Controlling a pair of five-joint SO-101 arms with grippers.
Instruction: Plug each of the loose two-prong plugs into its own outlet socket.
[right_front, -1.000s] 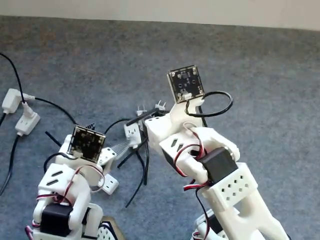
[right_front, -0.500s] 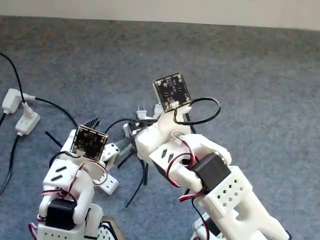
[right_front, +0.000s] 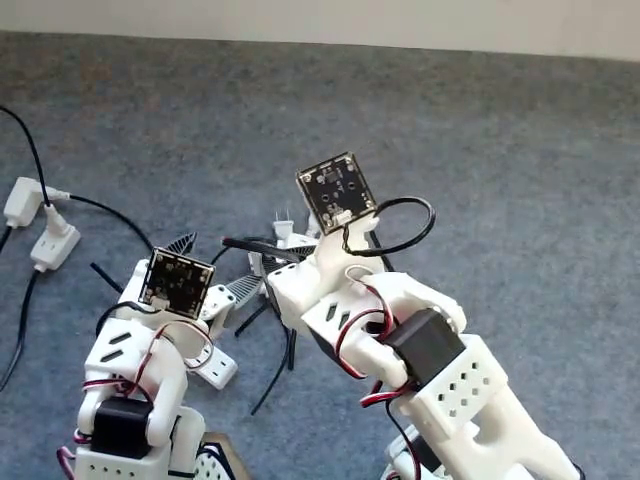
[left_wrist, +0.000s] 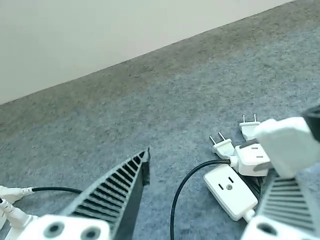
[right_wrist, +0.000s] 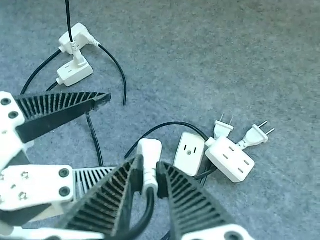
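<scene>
The right arm enters the high view from 5 o'clock and ends near the centre. The right gripper (right_wrist: 148, 164) is closed on a white plug (right_wrist: 149, 150), with one ribbed finger pressed against each side of the plug body. The prongs of this plug are hidden, and its black cord (right_front: 255, 244) runs out toward 9 o'clock. The left arm stands at 7 o'clock. The left gripper (left_wrist: 212, 167) holds nothing, its two ribbed fingers (left_wrist: 117, 192) are spread wide apart, and it sits at 9 o'clock of the right gripper, close beside it. A single white outlet socket (right_wrist: 191, 152) lies face up on the grey carpet (right_front: 500, 150), just beside the held plug and not touching it. A white three-outlet block (right_wrist: 230, 159) lies against the far side of this socket. Two loose two-prong plugs (right_wrist: 221, 128) (right_wrist: 256, 134) lie just beside the block, prongs pointing away from it, at 12 o'clock of the right gripper in the high view. No prongs are seated in the single socket or in the visible slots of the block. Two more white connector bodies (right_front: 22, 200) (right_front: 52, 245), each with a black cord attached, lie close together at the 9 o'clock edge of the high view, well apart from both grippers. A pale wall (right_front: 300, 15) borders the carpet at 12 o'clock.
</scene>
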